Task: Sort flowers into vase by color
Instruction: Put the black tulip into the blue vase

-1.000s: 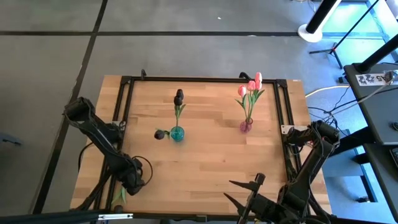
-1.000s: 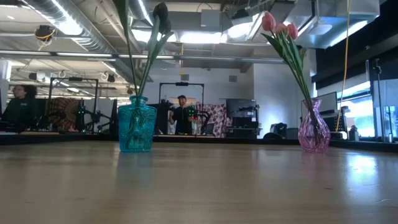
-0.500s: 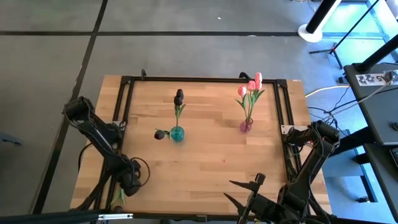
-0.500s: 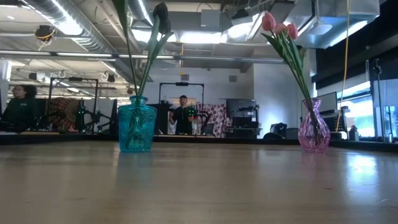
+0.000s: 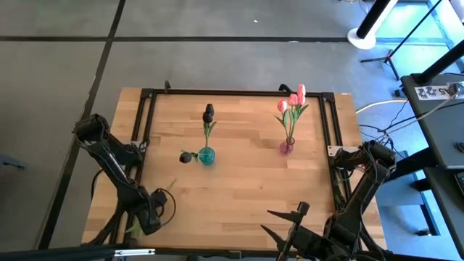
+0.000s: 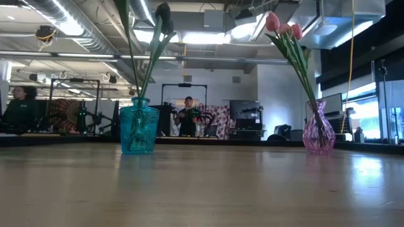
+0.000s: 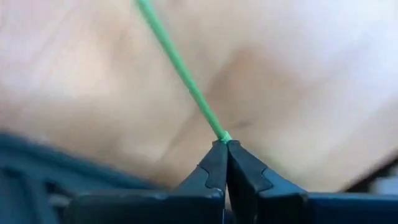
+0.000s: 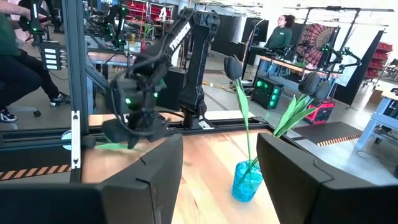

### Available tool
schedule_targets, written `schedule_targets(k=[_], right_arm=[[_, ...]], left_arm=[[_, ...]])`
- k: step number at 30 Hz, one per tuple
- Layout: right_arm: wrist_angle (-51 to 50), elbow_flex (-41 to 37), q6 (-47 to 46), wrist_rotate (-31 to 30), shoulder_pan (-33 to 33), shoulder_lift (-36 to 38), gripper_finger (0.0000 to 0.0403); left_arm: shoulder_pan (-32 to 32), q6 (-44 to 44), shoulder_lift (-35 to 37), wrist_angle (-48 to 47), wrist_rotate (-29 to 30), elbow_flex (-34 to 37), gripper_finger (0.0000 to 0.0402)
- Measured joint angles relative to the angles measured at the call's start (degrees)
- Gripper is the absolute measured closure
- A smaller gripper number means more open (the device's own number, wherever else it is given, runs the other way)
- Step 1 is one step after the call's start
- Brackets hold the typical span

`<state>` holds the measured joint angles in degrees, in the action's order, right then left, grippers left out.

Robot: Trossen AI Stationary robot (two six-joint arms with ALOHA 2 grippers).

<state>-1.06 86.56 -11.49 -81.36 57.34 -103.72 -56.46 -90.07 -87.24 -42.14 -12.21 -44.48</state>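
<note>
While clamped in left gripper (image 7: 225, 144), green stem (image 7: 180, 66) slants diagonally away, right gripper (image 8: 219, 168) fingers apart.

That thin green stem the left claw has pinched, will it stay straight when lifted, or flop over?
Probably it stays straight. The stem looks very thin and long, but the left gripper is shut on it partway along, and the bare part sticks out straight. It seems light. The stems standing in the blue vase hold upright, so some stiffness is likely.
</note>
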Motion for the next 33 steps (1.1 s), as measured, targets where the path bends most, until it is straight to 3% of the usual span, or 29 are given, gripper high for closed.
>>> schedule_targets(k=[7, 15, 23, 33], right_arm=[[-0.1, 0.0, 0.0, 0.2, 0.0, 0.0, 0.0198], [-0.8, 0.0, -0.1, 8.2, 0.0, 0.0, 0.0198], [-6.3, 0.0, -6.2, 17.0, 0.0, 0.0, 0.0198], [-16.6, 0.0, -14.1, 26.0, -0.8, 0.0, 0.0198]], left_arm=[[-0.4, 8.3, 0.0, 2.2, 22.2, -9.5, 0.0401], [0.1, 26.4, 0.1, 13.4, 41.9, -13.1, 0.0401], [2.0, 43.0, 0.2, 23.9, 49.5, -13.4, 0.0401], [9.9, 54.8, -6.7, 31.7, 49.4, -13.4, 0.0401]])
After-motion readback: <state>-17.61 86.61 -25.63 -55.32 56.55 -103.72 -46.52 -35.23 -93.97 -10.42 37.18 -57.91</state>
